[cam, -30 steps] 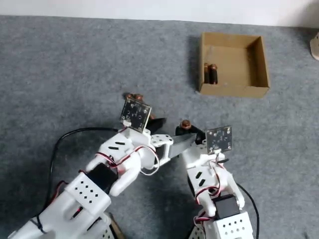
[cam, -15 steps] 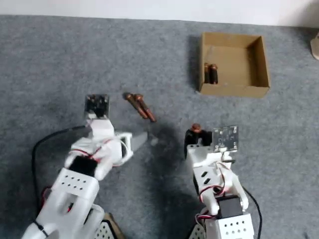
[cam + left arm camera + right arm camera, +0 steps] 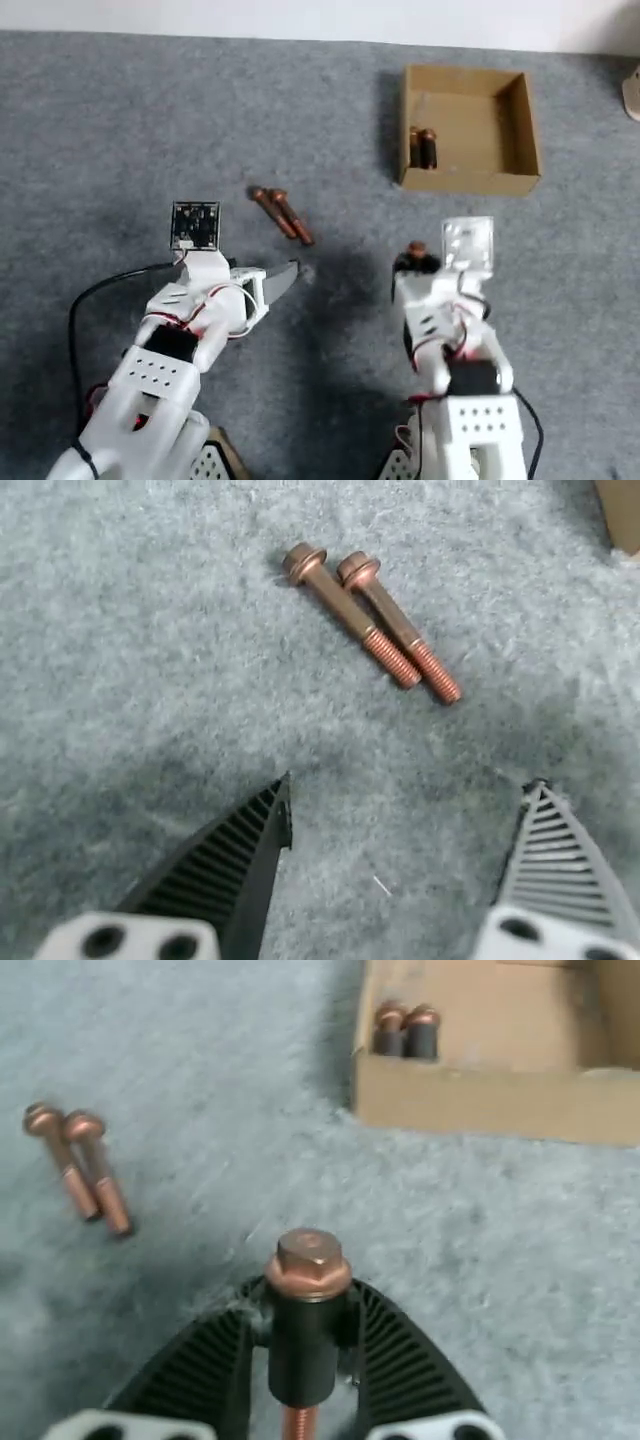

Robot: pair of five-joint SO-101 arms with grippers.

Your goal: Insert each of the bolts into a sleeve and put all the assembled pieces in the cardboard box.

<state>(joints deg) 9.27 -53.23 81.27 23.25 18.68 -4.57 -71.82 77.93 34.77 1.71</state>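
Observation:
Two bare copper bolts [image 3: 282, 213] lie side by side on the grey carpet, seen close up as the bolts [image 3: 370, 620] in the left wrist view. My left gripper [image 3: 280, 278] hangs open just short of them, nothing between its fingers [image 3: 250, 850]. My right gripper [image 3: 415, 260] is shut on a black sleeve with a copper bolt through it [image 3: 308, 1320], held upright, bolt head on top. The cardboard box [image 3: 465, 183] stands beyond it, with two assembled pieces [image 3: 422, 147] against its left wall. The box [image 3: 500, 1100] and those pieces [image 3: 405, 1030] show ahead of the held one.
Grey carpet covers the whole work area. Open carpet lies between my right gripper and the box. A black cable [image 3: 100, 300] loops beside the left arm. A pale object [image 3: 632, 92] sits at the far right edge.
My left arm pulled back to the left, away from the right gripper, uncovering the two loose bolts. My right gripper shifted right and toward the box with the sleeved bolt.

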